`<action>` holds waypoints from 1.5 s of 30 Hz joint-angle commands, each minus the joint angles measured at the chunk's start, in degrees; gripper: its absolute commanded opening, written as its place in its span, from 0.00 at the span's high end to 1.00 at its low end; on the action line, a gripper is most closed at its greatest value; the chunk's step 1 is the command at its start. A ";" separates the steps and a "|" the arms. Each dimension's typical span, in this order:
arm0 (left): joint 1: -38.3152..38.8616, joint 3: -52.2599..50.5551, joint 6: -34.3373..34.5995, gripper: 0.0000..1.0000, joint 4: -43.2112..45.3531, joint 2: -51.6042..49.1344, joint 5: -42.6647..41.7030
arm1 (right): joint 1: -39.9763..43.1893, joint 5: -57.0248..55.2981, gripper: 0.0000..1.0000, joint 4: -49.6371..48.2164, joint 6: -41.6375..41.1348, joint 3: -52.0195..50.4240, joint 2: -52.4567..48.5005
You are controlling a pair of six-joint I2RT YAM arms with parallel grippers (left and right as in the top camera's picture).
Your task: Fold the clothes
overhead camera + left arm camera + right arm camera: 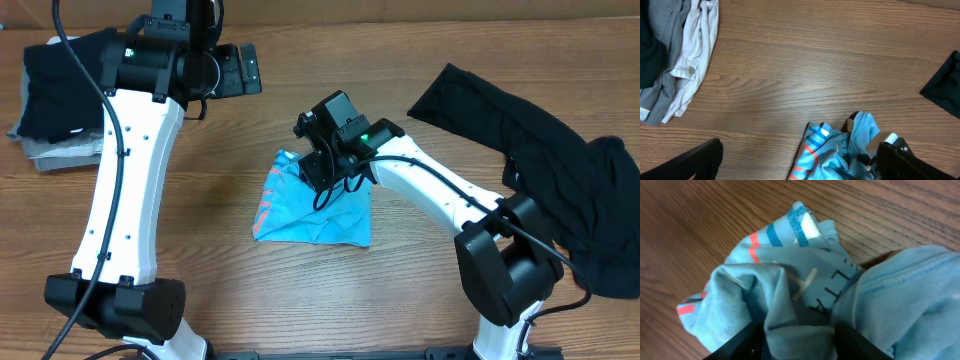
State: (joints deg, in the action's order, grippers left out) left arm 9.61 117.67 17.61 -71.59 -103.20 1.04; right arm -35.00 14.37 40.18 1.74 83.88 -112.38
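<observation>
A light blue T-shirt (315, 215) with coral-red and white lettering lies crumpled at the middle of the table. My right gripper (322, 172) is down on its far edge. In the right wrist view a bunched fold of the T-shirt (800, 330) fills the gap between the two black fingers (740, 342), which are still closing on it. My left gripper (238, 70) hangs above the table behind the shirt, jaws wide apart and holding nothing. The left wrist view has the T-shirt (832, 155) below it at lower right. A plain black garment (560, 170) lies spread at the right.
A pile of clothes (55, 95), black on top of grey and white pieces (687, 60), sits at the far left corner. A corner of the black garment (945, 87) reaches into the left wrist view at right. Bare wooden table (250, 290) surrounds the shirt.
</observation>
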 commanded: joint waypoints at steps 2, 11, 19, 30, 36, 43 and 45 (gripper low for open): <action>-0.33 -0.31 -1.36 0.00 0.09 -0.55 0.92 | -0.66 2.01 0.53 -0.04 0.22 0.83 0.04; -0.33 -0.31 -1.38 0.00 -0.17 -0.57 2.54 | 0.39 1.99 0.96 10.12 -3.02 3.23 2.69; -0.33 -0.33 -1.38 0.00 -0.15 -0.57 2.54 | 1.51 1.99 0.96 28.74 -6.32 5.35 8.44; -0.33 -0.33 -2.86 0.00 -0.22 -0.57 2.56 | 0.90 1.97 0.57 36.63 -13.46 -3.30 8.44; -0.33 -0.31 -3.13 0.00 -0.17 -0.57 2.56 | 3.04 1.81 0.46 37.13 -14.01 -1.51 8.92; -0.33 -0.33 -3.72 0.00 -0.20 -0.57 2.21 | 3.58 0.87 0.40 33.88 -13.81 2.93 10.97; -0.33 -0.55 -3.74 0.00 -0.20 -0.57 0.83 | 3.93 -0.46 0.38 31.17 -14.43 2.71 10.82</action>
State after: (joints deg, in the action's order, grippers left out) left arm 9.61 117.67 14.96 -71.81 -103.20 2.61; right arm -31.38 15.64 73.08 -11.99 85.21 -103.70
